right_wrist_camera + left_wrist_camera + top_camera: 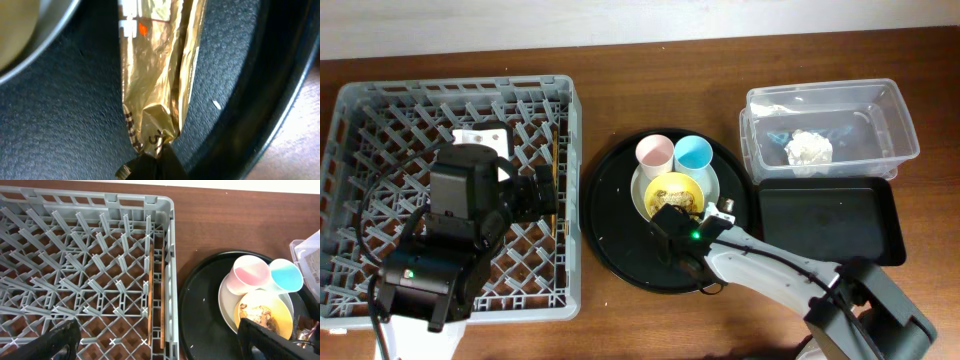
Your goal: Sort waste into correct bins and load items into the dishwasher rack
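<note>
My right gripper (156, 152) is shut on one end of the crinkled gold foil wrapper (157, 65), which hangs just over the round black serving tray (60, 125). In the overhead view that gripper (668, 218) sits beside the yellow bowl (656, 186) of food scraps (677, 193). The bowl rests on the pale plate (716, 180), with the pink cup (654, 152) and blue cup (693, 152) next to it. My left gripper (160, 345) is open and empty over the grey dishwasher rack (355, 130). Two chopsticks (151, 287) lie in the rack by its right wall.
The clear tub (895, 115) at the back right holds the crumpled white napkin (809, 148). The shallow black rectangular tray (825, 220) lies just in front of it, right of the round tray (610, 215). A small white piece (480, 137) of my left arm is over the rack.
</note>
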Motion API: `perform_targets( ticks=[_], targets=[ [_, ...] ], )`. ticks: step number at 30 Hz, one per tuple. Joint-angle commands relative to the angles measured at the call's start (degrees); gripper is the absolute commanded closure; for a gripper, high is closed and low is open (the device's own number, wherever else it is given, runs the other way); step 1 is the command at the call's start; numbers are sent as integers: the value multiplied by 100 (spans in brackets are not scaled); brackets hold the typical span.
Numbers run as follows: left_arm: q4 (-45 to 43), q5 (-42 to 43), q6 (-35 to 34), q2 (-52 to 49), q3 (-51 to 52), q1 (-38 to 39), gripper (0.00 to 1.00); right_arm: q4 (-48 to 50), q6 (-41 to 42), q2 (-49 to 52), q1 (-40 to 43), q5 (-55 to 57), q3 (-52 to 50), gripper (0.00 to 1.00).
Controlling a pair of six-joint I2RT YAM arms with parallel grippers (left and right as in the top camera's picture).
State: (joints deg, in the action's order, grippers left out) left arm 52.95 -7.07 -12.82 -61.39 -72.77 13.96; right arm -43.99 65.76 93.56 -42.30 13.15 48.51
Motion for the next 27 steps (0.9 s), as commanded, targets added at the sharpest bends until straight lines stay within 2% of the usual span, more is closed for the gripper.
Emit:
perform_targets(
  ticks=[1,5,7,9,11,14,16,18,19,21,22,23,24,25,27],
  targets=[
    [-9,-22,50,24,-66,-15,1,-396,26,-634,35,55,186,96],
    [-9,-24,50,22,-66,-15,1,-619,-566,-1985,199,450,719,96],
    [-9,-24,50,24,-66,-15,1,-470,-577,-2520,813,640,1021,96],
    [-9,-22,50,24,-66,-15,1,42,-575,-2758,1998,638,1156,96],
    [-9,-22,50,24,-66,-15,1,691,-575,-2586,3152,463,1156,96],
    [-9,-22,50,22,-66,-15,1,1740,-577,-1838,4328,-50,1156,96],
    [-9,-22,50,24,-66,-15,1,2485,-577,-1134,4690,-601,1156,96],
    [-9,-22,50,24,-66,-15,0,3536,-931,-321,4798,-1235,1156,96],
    [-11,-22,50,22,-66,-15,1,3775,-981,-109,4795,-1309,1158,92],
    [-9,-24,50,22,-66,-15,1,3915,-986,70,4795,-1338,1158,37],
    [-9,-22,50,24,-66,-15,1,3943,-1043,57,4795,-1344,1172,20],
    [-9,-22,50,22,-66,-15,1,3941,-1401,33,4795,-1392,1241,8],
    [-9,-24,50,22,-66,-15,1,3781,-1993,-22,4795,-1565,1419,1],
    [-11,-22,50,22,-66,-15,1,3309,-2330,-101,4795,-1637,1685,1],
    [-11,-24,50,24,-66,-15,1,1558,-3069,-328,4795,-1641,2660,1]
  ],
)
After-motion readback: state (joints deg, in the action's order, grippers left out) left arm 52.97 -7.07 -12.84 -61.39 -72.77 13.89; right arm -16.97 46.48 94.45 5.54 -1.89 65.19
